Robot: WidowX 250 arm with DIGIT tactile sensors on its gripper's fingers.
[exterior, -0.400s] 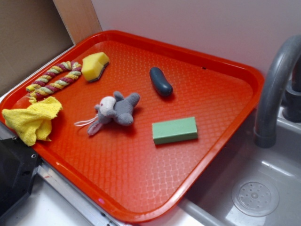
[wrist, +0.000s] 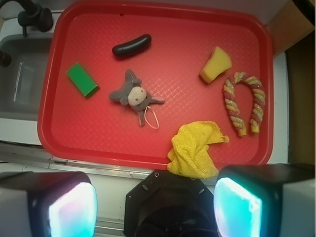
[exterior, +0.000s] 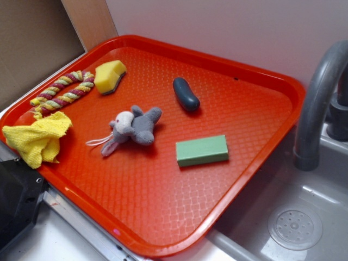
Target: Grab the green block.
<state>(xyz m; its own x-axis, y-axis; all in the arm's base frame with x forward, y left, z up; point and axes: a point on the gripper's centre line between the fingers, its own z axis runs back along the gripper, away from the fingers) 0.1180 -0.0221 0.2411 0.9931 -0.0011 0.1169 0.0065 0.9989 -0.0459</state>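
The green block [exterior: 202,150] lies flat on the red tray [exterior: 163,217], to the right of the grey plush mouse [exterior: 133,128]. In the wrist view the green block [wrist: 82,79] sits at the tray's left, far from my gripper [wrist: 155,210]. The gripper hangs high above the counter in front of the tray's near edge. It is open, its two pads [wrist: 73,212] wide apart with nothing between them. In the exterior view only a black part of the arm [exterior: 16,201] shows at the lower left.
On the tray also lie a dark blue capsule shape [exterior: 186,94], a yellow wedge sponge [exterior: 110,76], a braided rope toy [exterior: 60,92] and a yellow cloth [exterior: 38,138] over its rim. A grey sink [exterior: 293,228] with faucet [exterior: 318,98] is at the right.
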